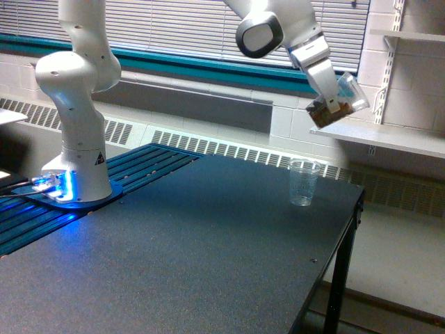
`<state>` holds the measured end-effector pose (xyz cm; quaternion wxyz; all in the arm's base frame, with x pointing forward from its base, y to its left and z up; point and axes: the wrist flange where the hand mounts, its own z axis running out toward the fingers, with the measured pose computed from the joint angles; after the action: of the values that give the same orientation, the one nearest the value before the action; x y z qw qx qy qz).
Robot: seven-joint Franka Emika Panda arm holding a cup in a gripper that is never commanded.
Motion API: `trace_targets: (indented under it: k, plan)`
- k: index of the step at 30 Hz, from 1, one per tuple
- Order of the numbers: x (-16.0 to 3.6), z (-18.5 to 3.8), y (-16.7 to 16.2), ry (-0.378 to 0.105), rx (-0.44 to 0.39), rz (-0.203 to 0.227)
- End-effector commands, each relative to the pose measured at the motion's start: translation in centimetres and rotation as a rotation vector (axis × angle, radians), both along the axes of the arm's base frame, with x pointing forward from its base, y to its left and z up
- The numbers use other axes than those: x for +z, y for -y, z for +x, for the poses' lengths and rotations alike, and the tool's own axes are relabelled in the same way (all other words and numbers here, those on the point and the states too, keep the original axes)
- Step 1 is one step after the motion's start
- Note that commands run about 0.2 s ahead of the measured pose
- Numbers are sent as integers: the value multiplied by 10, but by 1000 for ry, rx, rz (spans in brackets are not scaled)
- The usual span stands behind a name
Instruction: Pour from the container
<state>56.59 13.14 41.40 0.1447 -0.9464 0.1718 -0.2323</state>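
My gripper (332,94) is shut on the container (338,103), a small clear smooth-walled plastic cup with brown bits in its bottom. I hold it tilted, mouth pointing up and to the exterior view's right, high above the table. Below it and slightly to the left stands the narrower clear cup with faint measuring lines (303,182), upright near the table's far right corner. That lower cup looks empty.
The dark table (208,264) ends at an edge (348,236) just right of the standing cup. The arm's white base (76,139) stands at the left on blue slats. A white wall shelf (389,136) juts out behind the gripper.
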Motion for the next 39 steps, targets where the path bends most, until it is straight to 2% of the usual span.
trace_targets:
  k: [1, 13, 23, 39]
  plan:
    - [-7, -15, -21, 28, 151, -49]
    - [-30, -38, -33, 2, 271, -99]
    - [-45, -52, -24, -21, 361, -166]
    - [-68, -78, -19, -75, 464, -231]
